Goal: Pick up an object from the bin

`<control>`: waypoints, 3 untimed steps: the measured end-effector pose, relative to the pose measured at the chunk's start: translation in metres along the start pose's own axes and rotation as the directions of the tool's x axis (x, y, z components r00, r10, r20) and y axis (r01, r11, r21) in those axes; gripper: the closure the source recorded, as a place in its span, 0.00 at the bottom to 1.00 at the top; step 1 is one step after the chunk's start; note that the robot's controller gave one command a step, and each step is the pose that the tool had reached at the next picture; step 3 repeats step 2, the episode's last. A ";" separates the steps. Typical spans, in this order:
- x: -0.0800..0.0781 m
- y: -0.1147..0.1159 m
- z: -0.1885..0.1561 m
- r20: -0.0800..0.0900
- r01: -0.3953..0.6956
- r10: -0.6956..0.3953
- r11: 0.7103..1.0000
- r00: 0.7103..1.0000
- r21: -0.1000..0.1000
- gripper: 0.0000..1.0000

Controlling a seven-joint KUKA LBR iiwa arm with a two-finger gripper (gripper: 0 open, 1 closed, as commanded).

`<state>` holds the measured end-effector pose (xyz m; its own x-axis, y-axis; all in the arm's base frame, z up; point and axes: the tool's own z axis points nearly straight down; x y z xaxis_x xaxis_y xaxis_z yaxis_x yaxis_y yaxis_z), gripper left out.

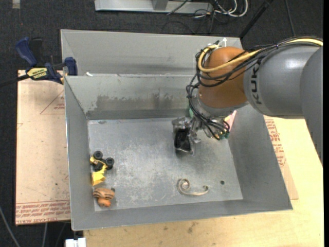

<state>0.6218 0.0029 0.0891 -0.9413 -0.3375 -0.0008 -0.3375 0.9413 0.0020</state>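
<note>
My gripper (183,142) hangs over the bin's floor a little right of the middle, under the orange wrist cover. Its dark fingers point down at bare metal. A curled silvery-beige piece (191,187) lies below it near the bin's front wall, apart from the fingers. Nothing shows between the fingers.
At the bin's left front lie a yellow toy with black wheels (99,168) and a small orange-brown figure (104,196), close together. A pink thing (230,118) peeks out behind the wrist at the right wall. The arm crosses the bin's right side.
</note>
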 end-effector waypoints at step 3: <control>-0.002 0.000 -0.011 0.005 -0.001 0.001 1.000 1.000 0.002 1.00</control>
